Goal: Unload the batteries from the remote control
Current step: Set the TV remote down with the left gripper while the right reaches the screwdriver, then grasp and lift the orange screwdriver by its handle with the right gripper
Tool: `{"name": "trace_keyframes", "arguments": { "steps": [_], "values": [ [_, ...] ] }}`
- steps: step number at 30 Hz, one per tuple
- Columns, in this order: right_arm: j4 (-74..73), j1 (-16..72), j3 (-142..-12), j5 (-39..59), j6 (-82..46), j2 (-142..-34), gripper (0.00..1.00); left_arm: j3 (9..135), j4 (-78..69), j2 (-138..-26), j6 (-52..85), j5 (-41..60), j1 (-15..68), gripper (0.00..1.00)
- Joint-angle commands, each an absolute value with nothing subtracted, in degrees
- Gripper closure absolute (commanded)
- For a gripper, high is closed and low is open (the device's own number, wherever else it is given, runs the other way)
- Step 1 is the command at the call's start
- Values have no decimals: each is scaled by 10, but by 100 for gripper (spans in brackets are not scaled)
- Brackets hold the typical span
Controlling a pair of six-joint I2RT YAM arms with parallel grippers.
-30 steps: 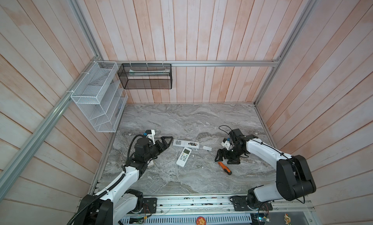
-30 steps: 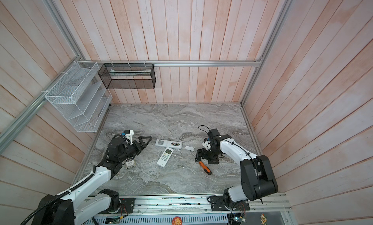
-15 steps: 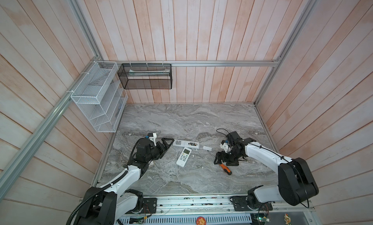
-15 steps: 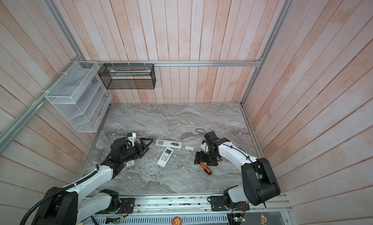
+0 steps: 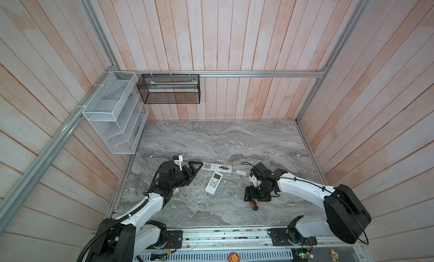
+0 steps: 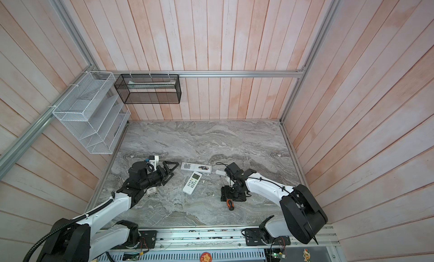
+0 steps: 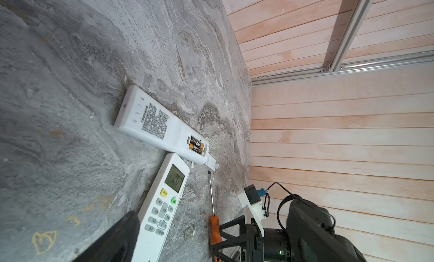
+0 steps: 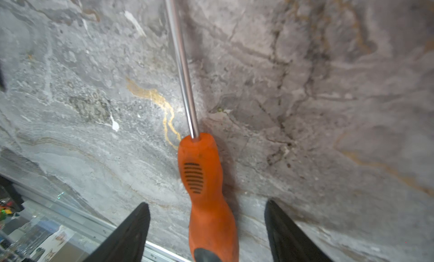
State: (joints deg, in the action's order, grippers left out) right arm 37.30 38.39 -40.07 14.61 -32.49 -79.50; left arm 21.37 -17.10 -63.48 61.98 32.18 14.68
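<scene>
Reading a top view as a clock dial with the face-down remote (image 5: 217,167) at its centre, the two batteries (image 7: 196,145) lay side by side in the open compartment at the 3 o'clock end of this white remote, dark with gold print, and nothing touched them. The small white cover (image 5: 240,172) rested on the table (image 5: 211,136) just beside that same end, also at 3 o'clock. A second remote (image 5: 214,182), face up with its display lit, lay at 6 o'clock, with its top end close to the first one. The left gripper (image 5: 196,171) stood at 9 o'clock, near the printed end of the face-down remote; its fingers (image 7: 112,239) were spread to the full and empty. The right gripper (image 8: 206,202) was at about 4 o'clock, low over the screwdriver (image 8: 206,190), whose metal shaft pointed toward 12 o'clock. Its fingers (image 8: 131,232) stood apart, one on each side of the orange handle, with bare table showing between each finger and the handle, so they gripped nothing. Under the left forearm, at about 8 o'clock, lay a small pale square piece (image 6: 151,191), perhaps another cover, but it was too small to tell.
</scene>
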Motion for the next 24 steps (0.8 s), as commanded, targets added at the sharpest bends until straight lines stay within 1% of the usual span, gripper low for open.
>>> {"name": "trace_keyframes", "arguments": {
  "steps": [1, 2, 4, 5, 8, 11, 16, 18, 21, 24],
  "values": [
    [370, 414, -396, 86, -367, -814, 28, 221, -165, -642, 616, 337, 145, 0],
    [368, 419, -396, 78, -370, -819, 32, 222, -164, -644, 615, 338, 145, 0],
    [363, 424, -396, 66, -374, -827, 45, 226, -158, -647, 613, 341, 145, 0],
    [362, 424, -396, 62, -375, -827, 49, 229, -155, -647, 611, 343, 145, 0],
    [359, 425, -393, 55, -370, -822, 58, 240, -137, -650, 601, 344, 144, 0],
    [356, 425, -390, 59, -358, -816, 65, 239, -143, -654, 604, 347, 144, 0],
    [344, 425, -388, 70, -340, -818, 70, 229, -177, -670, 625, 347, 144, 0],
    [339, 426, -387, 75, -336, -826, 69, 231, -183, -680, 628, 353, 144, 0],
    [333, 429, -383, 76, -334, -838, 64, 243, -176, -697, 626, 362, 144, 0],
    [325, 431, -377, 77, -334, -843, 63, 251, -170, -700, 624, 360, 144, 0]
  ]
}}
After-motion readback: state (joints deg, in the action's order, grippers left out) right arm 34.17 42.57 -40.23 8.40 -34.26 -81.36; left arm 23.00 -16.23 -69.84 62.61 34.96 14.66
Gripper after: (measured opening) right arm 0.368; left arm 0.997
